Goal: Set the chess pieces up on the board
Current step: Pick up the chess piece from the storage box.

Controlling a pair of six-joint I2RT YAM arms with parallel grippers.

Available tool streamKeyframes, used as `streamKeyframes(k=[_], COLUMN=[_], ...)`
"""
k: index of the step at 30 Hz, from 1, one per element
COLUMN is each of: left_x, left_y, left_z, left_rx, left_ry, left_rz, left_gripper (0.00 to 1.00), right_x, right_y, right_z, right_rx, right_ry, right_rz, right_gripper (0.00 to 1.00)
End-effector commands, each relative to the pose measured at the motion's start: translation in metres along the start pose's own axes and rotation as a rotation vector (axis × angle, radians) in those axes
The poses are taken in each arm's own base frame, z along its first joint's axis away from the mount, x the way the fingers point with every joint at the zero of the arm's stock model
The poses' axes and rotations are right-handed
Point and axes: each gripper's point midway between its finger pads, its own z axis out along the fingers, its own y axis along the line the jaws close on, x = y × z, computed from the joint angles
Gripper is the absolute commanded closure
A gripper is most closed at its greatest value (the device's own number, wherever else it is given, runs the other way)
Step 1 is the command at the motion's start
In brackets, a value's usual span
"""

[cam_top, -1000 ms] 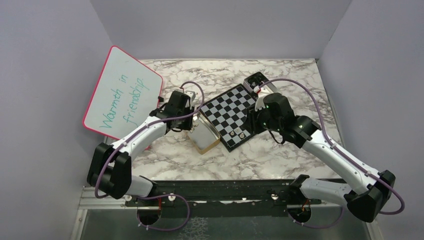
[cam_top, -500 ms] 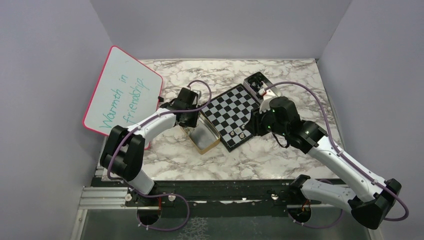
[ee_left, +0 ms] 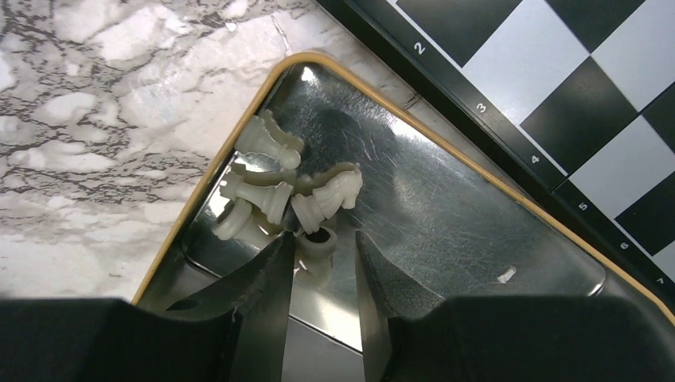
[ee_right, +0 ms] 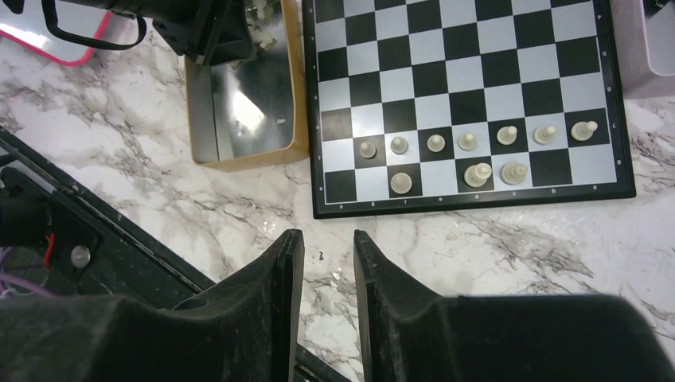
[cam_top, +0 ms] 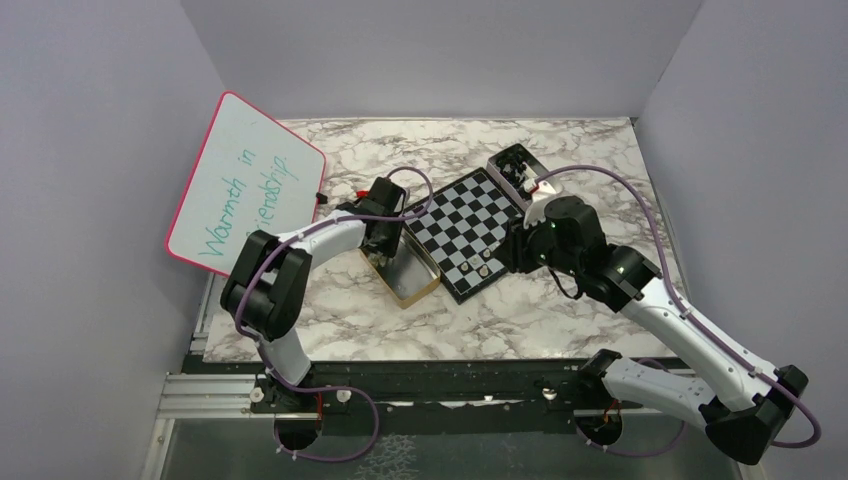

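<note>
Fetching from the tin [ee_left: 462, 231], our left tool [ee_left: 321, 243], narrowly parted, has a pale chess piece [ee_left: 317, 248] between its tips; we should next close and lift.

Ten pale chess pieces [ee_right: 467, 141] stand in the board's [ee_right: 470, 32] two nearest rows

A tin [ee_left: 446, 215] holding chess pieces [ee_left: 275, 195] lies just left of the board [ee_right: 446, 72], which carries others.
</note>
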Motion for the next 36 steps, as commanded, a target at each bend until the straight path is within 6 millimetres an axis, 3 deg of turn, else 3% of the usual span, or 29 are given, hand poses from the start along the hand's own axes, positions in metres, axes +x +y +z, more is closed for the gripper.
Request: streamKeyframes(k=[1,7,12,18,25,28,32,36], left_x=[-0.007,0.002,-0.002,-0.007,-0.035,-0.050,-0.063,-0.068], left_y=[-0.008,-0.009,-0.015,-0.023,-0.036,-0.049,-0.069,-0.090], left_z=[0.003,0.009,0.005,-0.007,-0.051,-0.074,-0.101,-0.119], left_rx=[0.011,0.003,0.024,0.057,0.125,0.195,0.320,0.443], left_ry=[-0.004,0.028,0.022,0.026,-0.083,-0.132,-0.162,-0.146], left_rz=[0.028,0.035,0.029,0.012,-0.077,-0.122,-0.185,-0.225], left_gripper=[0.66,0.67,0.79,0.87,0.87,0.87,0.87,0.87], right_x=[0.006,0.006,0.009,0.010,0.004,-0.005,-0.006,-0.016], right_y=[-0.011,-0.011,-0.010,-0.011,-0.013,0.000,0.028,0.039], right_z=[-0.001,0.001,0.002,0.002,0.007,0.006,0.005,0.000], right_rx=[0.041,0.044,0.034,0.040,0.048,-0.039,-0.240,-0.322], right_ry=[0.002,-0.001,-0.001,-0.008,-0.063,-0.124,-0.237,-0.380], right_rz=[-0.011,-0.011,-0.006,0.006,0.027,-0.020,-0.225,-0.523], right_gripper=[0.66,0.66,0.66,0.66,0.65,0.64,0.64,0.64])
